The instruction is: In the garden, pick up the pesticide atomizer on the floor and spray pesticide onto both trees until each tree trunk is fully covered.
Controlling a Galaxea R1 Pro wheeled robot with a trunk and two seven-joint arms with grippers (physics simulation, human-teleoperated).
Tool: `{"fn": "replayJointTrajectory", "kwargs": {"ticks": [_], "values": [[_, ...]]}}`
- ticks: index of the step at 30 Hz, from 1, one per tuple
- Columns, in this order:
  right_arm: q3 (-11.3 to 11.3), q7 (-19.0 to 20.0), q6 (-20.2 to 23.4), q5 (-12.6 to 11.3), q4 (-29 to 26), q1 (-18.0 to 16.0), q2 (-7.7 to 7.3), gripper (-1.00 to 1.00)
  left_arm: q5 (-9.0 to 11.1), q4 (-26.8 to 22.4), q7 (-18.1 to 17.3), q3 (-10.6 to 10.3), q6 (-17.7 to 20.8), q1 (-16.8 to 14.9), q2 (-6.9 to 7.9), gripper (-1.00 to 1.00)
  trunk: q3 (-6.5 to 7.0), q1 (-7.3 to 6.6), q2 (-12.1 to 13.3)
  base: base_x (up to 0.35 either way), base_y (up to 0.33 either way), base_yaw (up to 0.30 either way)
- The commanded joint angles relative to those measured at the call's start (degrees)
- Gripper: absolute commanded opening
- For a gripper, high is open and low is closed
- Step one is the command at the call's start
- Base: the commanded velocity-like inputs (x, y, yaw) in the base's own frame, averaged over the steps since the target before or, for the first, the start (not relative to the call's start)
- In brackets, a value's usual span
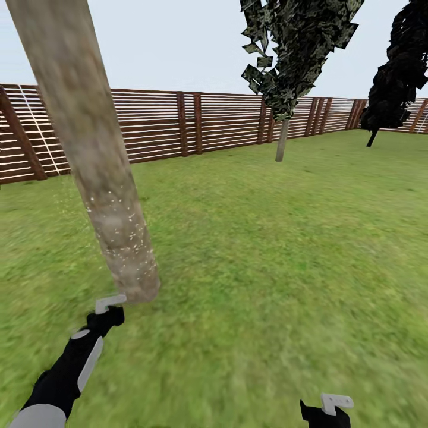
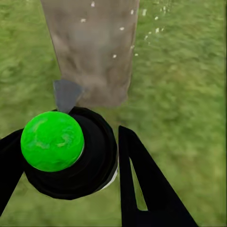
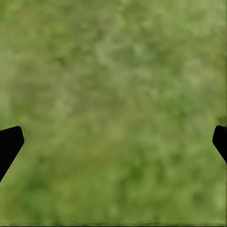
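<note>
A thick, mottled grey-brown tree trunk [image 1: 89, 148] leans up from the grass at the left, with white specks scattered over its lower part. My left gripper [image 1: 107, 314] is low, right beside the trunk's base. In the left wrist view it [image 2: 71, 175] is shut on the pesticide atomizer [image 2: 94, 158], a dark bottle with a bright green spot. The bottle's grey nozzle [image 2: 66, 94] points at the speckled trunk [image 2: 92, 47], a short way off. My right gripper [image 1: 327, 411] hangs over bare grass at the lower right. It [image 3: 113, 142] is open, with nothing between its fingers.
Green lawn [image 1: 267, 238] stretches ahead to a brown slatted wooden fence [image 1: 196, 122]. A thin-stemmed tree with dark leaves [image 1: 285, 59] stands near the fence at centre right. Another black-leaved tree [image 1: 398, 71] is at the far right.
</note>
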Motion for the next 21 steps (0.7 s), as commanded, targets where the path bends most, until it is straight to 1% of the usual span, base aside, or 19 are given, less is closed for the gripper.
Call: {"fn": "replayJointTrajectory", "kwargs": {"ticks": [1,2,3,8,9,10,12,13,14,15,16,17,18,19,20,21], "values": [[0.0,-0.04,0.0,0.0,-0.02,0.0,0.0,1.0,-0.22,1.43,-0.02,-0.29,-1.24,-0.01,-0.24,-1.0,0.01,0.0,0.0,-0.204,0.225,0.0],[0.0,-0.07,0.0,0.0,-0.06,0.0,0.0,1.0,-0.26,2.31,-0.06,-1.2,-1.95,-0.01,-0.33,-1.0,0.01,0.0,0.0,-0.209,0.232,0.0],[0.0,-0.08,0.0,-0.02,-0.07,0.0,0.0,1.0,-0.19,2.67,-0.18,-1.63,-2.23,-0.01,-0.36,-1.0,0.01,0.0,0.0,-0.213,0.235,0.0],[0.0,-0.09,-0.04,-0.09,-0.08,0.0,0.0,1.0,-0.45,3.81,-1.01,-2.24,-2.53,0.0,-0.36,-1.0,0.01,0.0,0.0,-0.227,0.237,0.0],[0.0,-0.09,-0.03,-0.09,-0.08,0.0,0.0,1.0,-0.46,3.83,-1.04,-2.71,-2.53,0.0,-0.37,-1.0,0.01,0.0,0.0,-0.234,0.237,0.0],[0.0,-0.01,0.0,-0.01,-0.08,0.0,0.0,1.0,-0.45,4.94,-3.47,-4.7,-2.59,0.0,-0.37,-1.0,0.01,0.0,0.0,-0.239,0.235,0.0],[0.0,-0.06,0.0,0.0,-0.08,0.0,0.0,1.0,-0.54,5.51,-7.62,-5.23,-2.73,0.0,-0.01,-1.0,0.01,0.0,0.0,-0.243,0.235,0.0],[0.0,-0.14,0.0,-0.05,-0.08,0.0,0.0,1.0,-1.38,6.56,-15.43,-5.35,-6.01,0.74,2.46,-1.0,0.01,0.0,0.0,-0.244,0.223,0.0],[-0.11,-0.24,0.0,-0.11,-0.11,0.0,-0.04,1.0,-2.42,7.94,-20.33,-5.37,-8.47,0.95,3.75,-1.0,0.01,0.0,0.0,-0.232,0.209,0.0],[-0.23,-0.39,0.0,-0.16,-0.25,0.0,-0.11,1.0,-3.71,9.05,-22.66,-5.35,-9.75,1.0,4.12,-1.0,0.01,0.0,0.0,-0.229,0.205,0.0],[-0.41,-0.54,-0.04,-0.21,-0.57,0.0,-0.47,1.0,-5.88,10.15,-24.79,-5.42,-10.65,1.02,4.21,-1.0,0.01,0.0,0.0,-0.228,0.203,0.0],[-0.53,-0.6,-0.06,-0.24,-1.56,0.0,-0.95,1.0,-9.18,10.77,-26.53,-5.95,-11.02,1.04,3.97,-1.0,0.01,0.0,0.0,-0.227,0.202,0.0],[-0.54,-0.51,-0.02,-0.25,-3.83,0.0,-1.34,1.0,-13.59,11.14,-27.52,-7.54,-11.21,1.04,3.76,-1.0,0.01,0.0,0.0,-0.226,0.202,0.0],[-0.29,-0.05,0.27,-0.17,-8.2,0.0,-1.45,1.0,-18.2,11.91,-28.14,-10.33,-11.43,1.05,3.5,-1.0,0.01,0.0,0.0,-0.229,0.205,0.0],[0.48,0.73,0.43,0.25,-11.28,0.0,-1.3,1.0,-19.84,12.56,-28.35,-11.5,-11.51,1.05,3.25,-1.0,0.01,0.0,0.0,-0.232,0.209,0.0],[3.76,4.14,0.62,1.96,-14.4,-0.05,-1.09,1.0,-20.68,12.99,-28.49,-12.05,-11.55,1.05,2.92,-1.0,0.01,0.0,0.0,-0.233,0.212,0.0]]}}
